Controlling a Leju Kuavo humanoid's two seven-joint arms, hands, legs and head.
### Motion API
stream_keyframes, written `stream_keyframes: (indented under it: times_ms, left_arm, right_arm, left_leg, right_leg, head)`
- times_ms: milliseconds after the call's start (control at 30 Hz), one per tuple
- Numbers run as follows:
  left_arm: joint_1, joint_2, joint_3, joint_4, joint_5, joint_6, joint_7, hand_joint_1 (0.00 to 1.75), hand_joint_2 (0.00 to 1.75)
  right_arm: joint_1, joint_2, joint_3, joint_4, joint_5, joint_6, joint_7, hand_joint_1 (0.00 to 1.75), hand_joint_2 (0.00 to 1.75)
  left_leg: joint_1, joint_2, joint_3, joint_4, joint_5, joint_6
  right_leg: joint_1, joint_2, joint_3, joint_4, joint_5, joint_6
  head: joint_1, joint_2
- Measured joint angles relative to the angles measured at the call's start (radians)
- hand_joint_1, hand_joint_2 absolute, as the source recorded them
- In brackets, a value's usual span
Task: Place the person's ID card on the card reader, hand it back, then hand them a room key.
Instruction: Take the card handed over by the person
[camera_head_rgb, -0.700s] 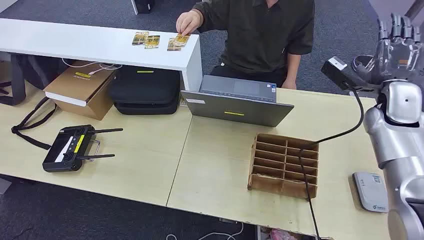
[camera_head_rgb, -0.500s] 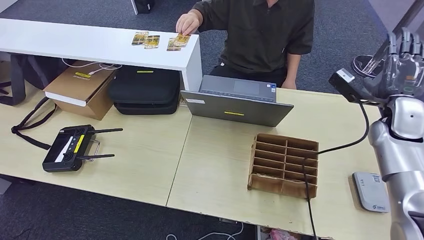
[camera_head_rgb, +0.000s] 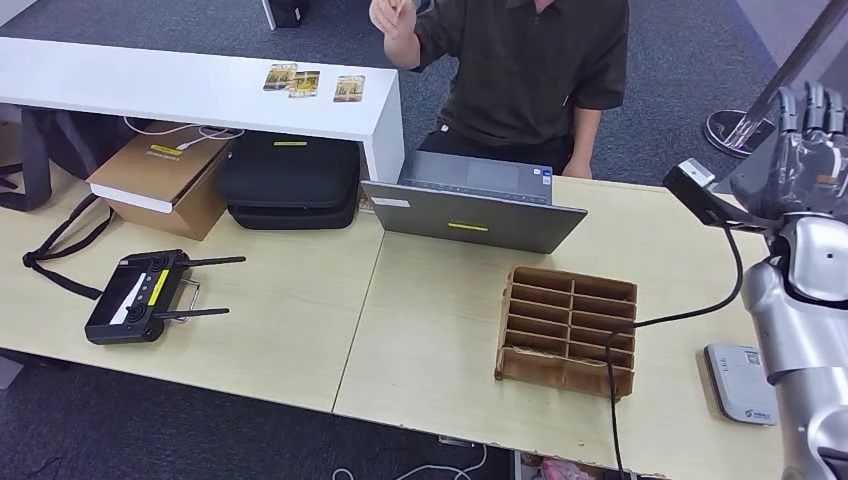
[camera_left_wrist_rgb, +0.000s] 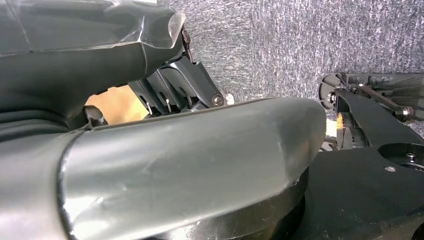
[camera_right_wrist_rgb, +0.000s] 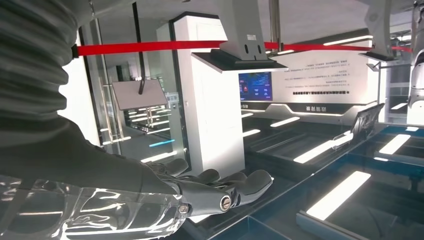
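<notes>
An office or showroom reception set-up: a light wooden table (camera_head_rgb: 300, 320) on grey carpet (camera_head_rgb: 680, 60) carries a laptop (camera_head_rgb: 475, 205) at its far edge, a cardboard divider tray (camera_head_rgb: 570, 330) and a card reader (camera_head_rgb: 740, 383) near the right edge. A white counter (camera_head_rgb: 150, 85) holding cards (camera_head_rgb: 349, 88) stands beyond the left half. The right wrist view shows glass partitions (camera_right_wrist_rgb: 115, 115), ceiling light strips (camera_right_wrist_rgb: 345, 192) and a display screen (camera_right_wrist_rgb: 255, 86).

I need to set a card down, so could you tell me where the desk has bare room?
Bare wood lies between the remote controller and the cardboard divider tray, in front of the laptop. It is crowded between that tray and the card reader, where a cable runs.
</notes>
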Motion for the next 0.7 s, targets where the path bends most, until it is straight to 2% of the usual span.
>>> stream_keyframes:
  times_ms: [367,500,700]
  left_arm:
    - [0.0,0.0,0.002,0.0,-0.02,-0.004,-0.005,0.0,0.0]
    - [-0.001,0.0,0.003,0.0,-0.024,-0.005,-0.006,0.0,0.0]
    - [-0.002,0.0,0.007,0.0,-0.025,-0.006,-0.006,0.0,0.0]
  right_arm:
    - [-0.022,0.015,-0.001,0.008,-0.005,-0.006,-0.039,0.0,1.75]
    - [-0.075,0.061,0.017,0.029,-0.001,0.0,-0.055,0.0,1.75]
    - [-0.169,0.16,0.083,0.073,0.019,0.038,-0.058,0.0,1.75]
  left_leg:
    - [0.0,0.0,-0.001,0.0,0.0,0.0]
    - [0.0,0.001,0.0,0.0,0.0,0.0]
    - [0.001,0.001,0.001,0.0,0.001,-0.001]
  right_leg:
    - [0.0,0.0,0.0,0.001,0.0,0.0]
    - [0.0,0.001,0.0,0.002,0.0,0.0]
    - [0.001,0.001,-0.001,0.003,0.0,0.0]
  head:
    - [0.0,0.0]
    - [0.0,0.0]
    - [0.0,0.0]
